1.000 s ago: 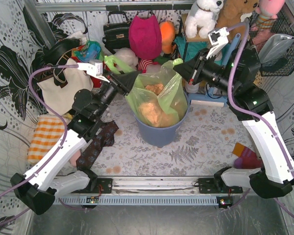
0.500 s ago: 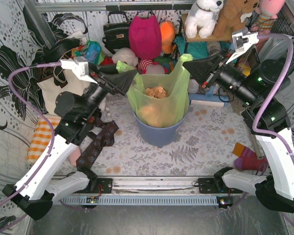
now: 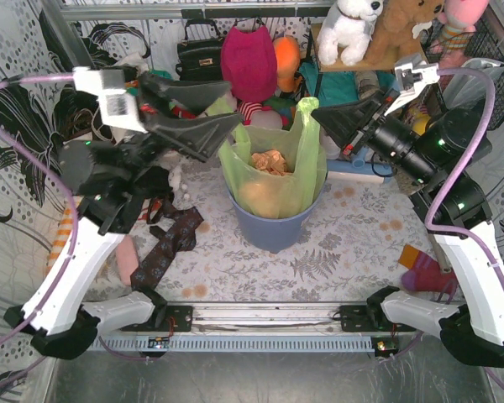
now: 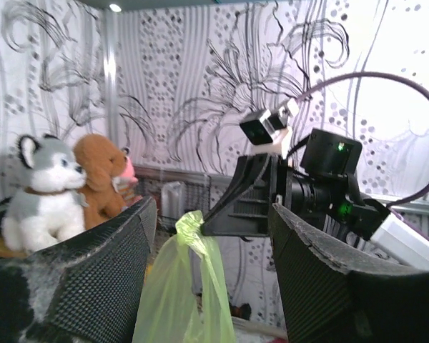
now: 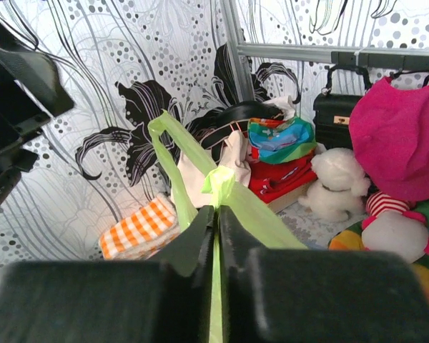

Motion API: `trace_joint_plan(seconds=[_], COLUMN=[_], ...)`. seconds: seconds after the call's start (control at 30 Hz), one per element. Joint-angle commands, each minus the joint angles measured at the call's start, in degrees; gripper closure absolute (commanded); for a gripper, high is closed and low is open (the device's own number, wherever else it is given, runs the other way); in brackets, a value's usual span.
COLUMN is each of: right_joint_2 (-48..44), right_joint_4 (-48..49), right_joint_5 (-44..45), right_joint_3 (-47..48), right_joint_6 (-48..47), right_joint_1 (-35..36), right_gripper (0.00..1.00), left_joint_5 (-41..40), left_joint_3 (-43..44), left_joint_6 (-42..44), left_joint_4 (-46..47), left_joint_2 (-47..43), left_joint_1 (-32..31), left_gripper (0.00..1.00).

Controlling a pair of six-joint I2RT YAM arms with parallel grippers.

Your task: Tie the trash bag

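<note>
There is one trash bag (image 3: 279, 180), standing upright in one blue-grey bin (image 3: 273, 233), below and between the two grippers, with crumpled paper (image 3: 269, 161) inside. The bag has two handles. The right gripper (image 3: 319, 113) has its fingers pressed together on the pinched handle (image 5: 218, 182) and holds it up, so the plastic stretches downward from its fingertips. The free handle (image 5: 161, 136) rises as a long upright loop beyond it, on the side toward the left gripper (image 3: 235, 102). That gripper is spread wide and holds nothing. The loop is near its fingertips, so I judge the left arm the nearer one to take it. Whether the loop is already between its fingers, I cannot tell.
</note>
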Motion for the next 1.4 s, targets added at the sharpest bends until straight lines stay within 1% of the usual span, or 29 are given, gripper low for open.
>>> trace_joint_plan(seconds=[0.0, 0.1, 0.2, 0.37, 0.47, 0.57, 0.6, 0.7, 0.9, 1.0, 1.03, 1.13, 1.23, 1.3, 1.37], right_joint_2=[-0.11, 0.87, 1.2, 0.59, 0.12, -0.21, -0.34, -0.5, -0.25, -0.24, -0.23, -0.31, -0.3, -0.36, -0.46], right_joint_4=[3.43, 3.54, 4.3, 4.3, 4.46, 4.5, 4.48, 4.64, 4.73, 5.03, 5.15, 5.35, 5.16, 5.33, 5.59], right_joint_5=[0.95, 0.03, -2.42, -3.88, -4.54, -5.04, -5.09, -5.06, -5.24, -5.15, -5.04, -3.99, -3.41, -3.34, -3.25], right_joint_3=[0.42, 1.99, 3.32, 3.55, 3.18, 2.98, 2.93, 2.72, 2.89, 2.88, 2.82, 2.64, 2.71, 2.56, 2.48], right_joint_6=[-0.27, -0.86, -0.87, -0.26, 0.15, 0.22, 0.13, 0.04, -0.06, -0.08, -0.14, 0.02, 0.09, 0.19, 0.36], right_joint_1=[0.06, 0.06, 0.06, 0.11, 0.11, 0.13, 0.05, 0.05, 0.05, 0.07, 0.12, 0.06, 0.05, 0.05, 0.07], right_gripper=[1.0, 1.0, 1.0, 1.0, 1.0, 1.0, 1.0, 1.0, 1.0, 1.0, 1.0, 1.0, 1.0, 1.0, 1.0], left_joint_5=[4.98, 4.84, 5.49, 6.57, 8.11, 11.1, 12.18, 13.9, 14.47, 15.52, 16.01, 16.05, 15.77, 14.68, 13.81], left_joint_3=[1.29, 2.34, 3.72, 2.25, 2.9, 3.37, 3.25, 2.84, 4.1, 3.7, 3.32, 0.5, -3.95, -6.84, -9.25], left_joint_6=[-2.4, 0.07, 1.34, 2.52, 4.57, 2.93, 1.86, 0.0, -2.1, -4.29, -5.25, -8.66, -11.39, -11.35, -11.09], left_joint_4=[1.51, -0.23, -0.77, 6.1, 7.55, 11.16, 13.1, 17.5, 19.07, 20.86, 21.52, 23.83, 26.75, 26.83, 26.62], left_joint_2=[5.81, 9.52, 13.13, 15.75, 17.99, 20.19, 20.75, 21.71, 24.31, 25.35, 25.53, 25.66, 24.58, 23.57, 22.69], left_joint_1=[-2.51, -4.87, -5.62, -6.21, -6.21, -6.18, -6.24, -6.18, -6.21, -6.3, -6.32, -6.43, -7.26, -7.83, -8.13], left_gripper=[0.27, 0.26, 0.21, 0.16, 0.12, 0.09, 0.06, 0.05, 0.04, 0.07, 0.1, 0.27, 0.39, 0.41, 0.41])
